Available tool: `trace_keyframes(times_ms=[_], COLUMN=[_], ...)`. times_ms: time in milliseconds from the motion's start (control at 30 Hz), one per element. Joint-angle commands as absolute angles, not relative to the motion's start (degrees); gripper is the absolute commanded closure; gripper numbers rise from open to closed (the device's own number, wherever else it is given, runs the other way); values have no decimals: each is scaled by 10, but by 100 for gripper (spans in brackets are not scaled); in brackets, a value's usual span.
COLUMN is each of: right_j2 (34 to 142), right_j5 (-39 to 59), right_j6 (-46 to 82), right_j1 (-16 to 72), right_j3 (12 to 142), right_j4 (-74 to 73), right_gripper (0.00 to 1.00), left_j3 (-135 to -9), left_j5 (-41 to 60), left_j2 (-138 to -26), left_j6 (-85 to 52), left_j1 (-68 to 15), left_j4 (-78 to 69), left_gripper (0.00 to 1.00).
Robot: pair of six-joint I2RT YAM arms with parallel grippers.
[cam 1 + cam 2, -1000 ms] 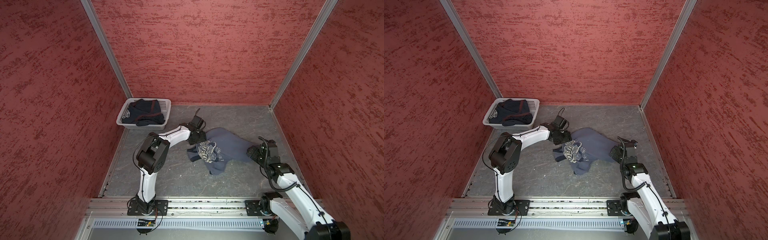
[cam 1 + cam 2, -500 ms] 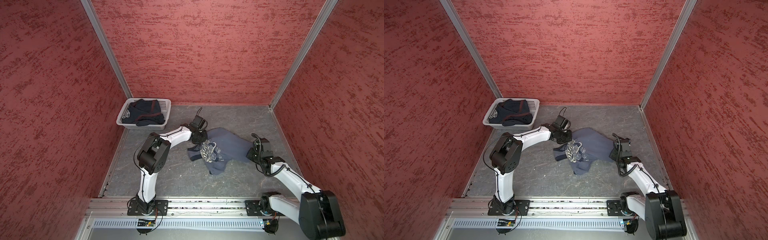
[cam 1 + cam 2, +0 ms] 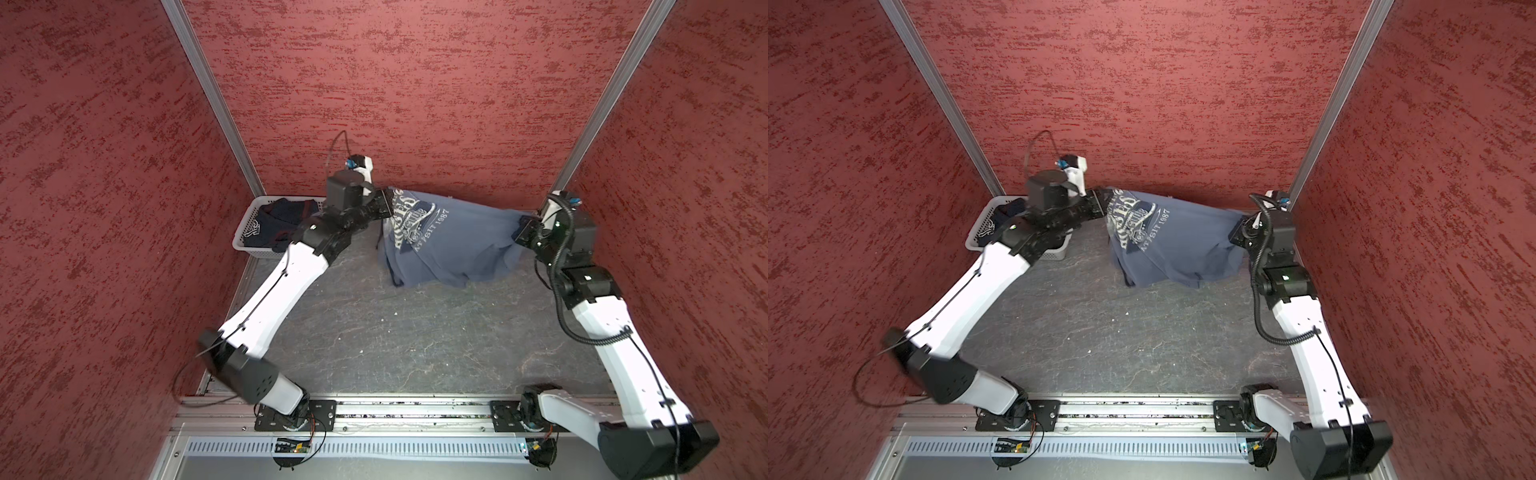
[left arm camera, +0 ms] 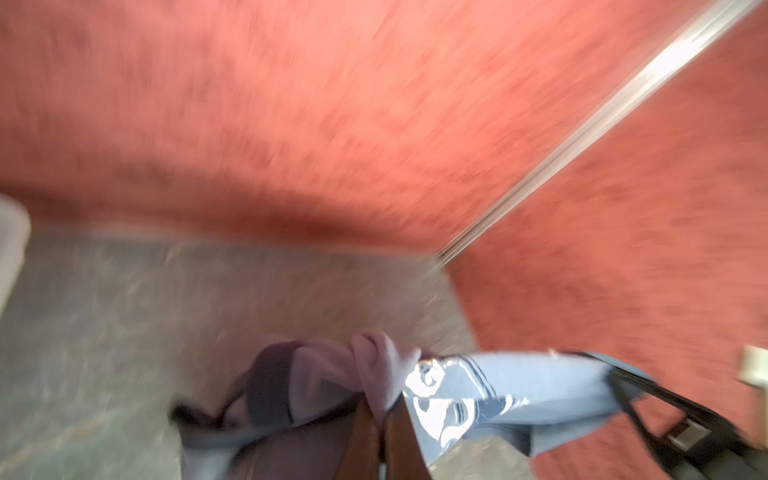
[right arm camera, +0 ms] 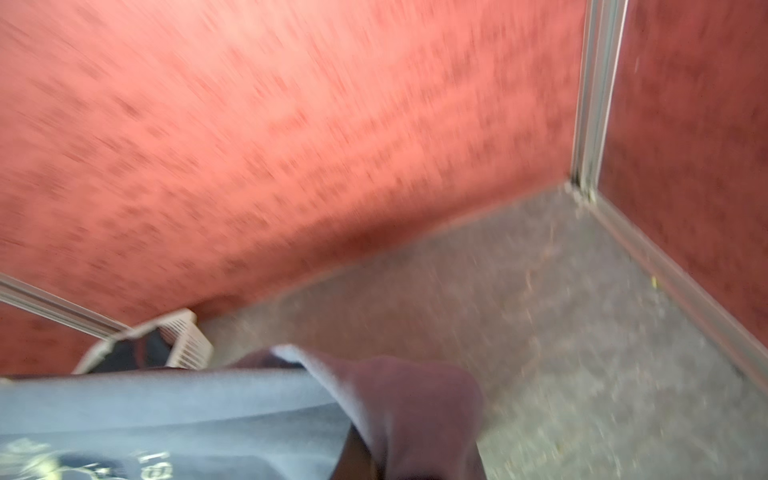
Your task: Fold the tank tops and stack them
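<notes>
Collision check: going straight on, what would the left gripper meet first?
The slate-blue tank top clamped in the left gripper; past it, likely a wall, depth unclear.

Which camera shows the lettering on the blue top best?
The top views: both show the blue top hanging spread out, its lettering sharp. The left wrist view catches only a blurred patch of print; the right wrist view, a blurred sliver.
</notes>
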State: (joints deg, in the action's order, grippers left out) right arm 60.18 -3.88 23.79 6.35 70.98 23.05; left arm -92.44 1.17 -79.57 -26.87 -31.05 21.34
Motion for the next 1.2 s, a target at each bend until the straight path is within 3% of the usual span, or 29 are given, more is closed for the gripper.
trace_keyframes(times_ms=[0,100,167,300,433,533,733,1000,1167], right_j2=[553,513,491,456,445,436,441,430,423], right_j5=[-16,51,86,120,143,135,112,109,104], right_j6=[254,289,310,359,405,425,423,421,421], right_j1=[63,64,64,65,64,65,64,65,65], right_j3=[675,582,505,344,254,227,237,225,224], right_j4=[241,232,234,243,239,230,228,216,217], right_gripper=[100,100,100,99,98,96,94,92,92], left_j3=[-779,-623,-524,-410,-420,-467,-620,-869,-1006], left_j5=[-35,-67,-45,-19,-29,0,-24,-9,-35], left_j2=[-740,-677,-652,-655,-675,-709,-845,-1080,-1197], left_j6=[-236,-280,-324,-384,-408,-398,-361,-308,-288], left_j1=[-348,-376,-385,-424,-399,-346,-330,-397,-435], left_j4=[169,158,147,187,292,317,356,424,489], left_gripper=[100,100,94,49,33,30,32,42,43])
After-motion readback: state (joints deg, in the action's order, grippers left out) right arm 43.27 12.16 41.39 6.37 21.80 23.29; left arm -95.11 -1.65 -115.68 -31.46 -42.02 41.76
